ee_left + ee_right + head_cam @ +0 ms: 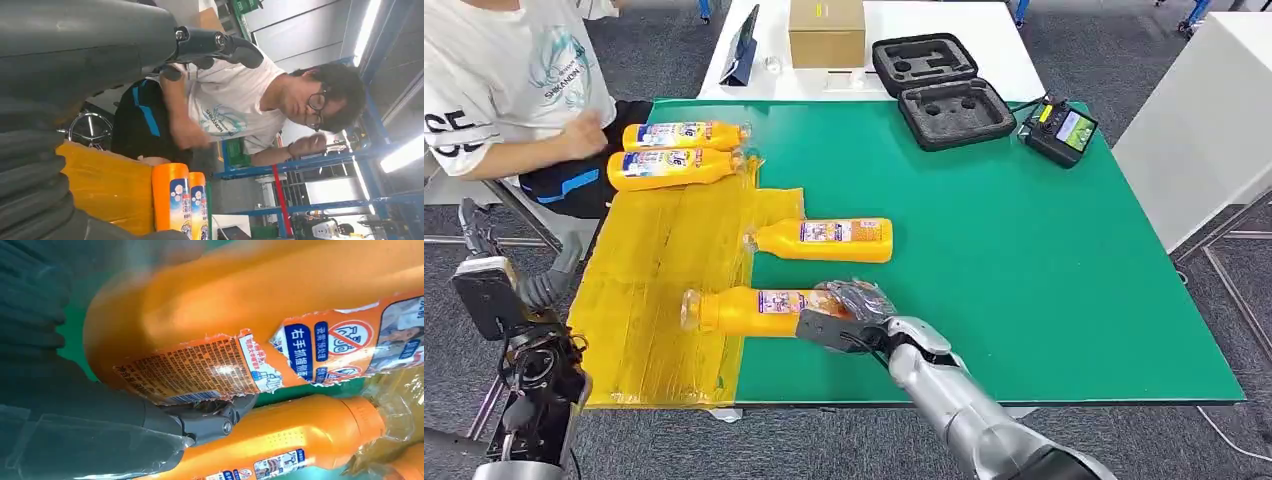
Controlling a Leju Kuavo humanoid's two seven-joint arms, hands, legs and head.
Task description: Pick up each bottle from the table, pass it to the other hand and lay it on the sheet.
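My right hand (849, 312) grips the base end of the nearest orange bottle (749, 311), which lies on its side with its neck over the yellow sheet (649, 300). In the right wrist view that bottle (240, 315) is close up, my thumb (210, 422) against its torn label. A second bottle (824, 240) lies on the green mat, its cap at the sheet's edge. Two more bottles (679, 134) (674, 167) lie at the sheet's far end. My left hand (519, 292) hangs off the table's left side, holding nothing, with its fingers (215, 42) apart.
A person (504, 80) sits at the far left corner, a hand near the two far bottles. On the white table behind stand a cardboard box (826, 32) and a tablet (744, 45). An open black foam case (939, 90) and a controller (1061, 130) lie on the green mat (1024, 260).
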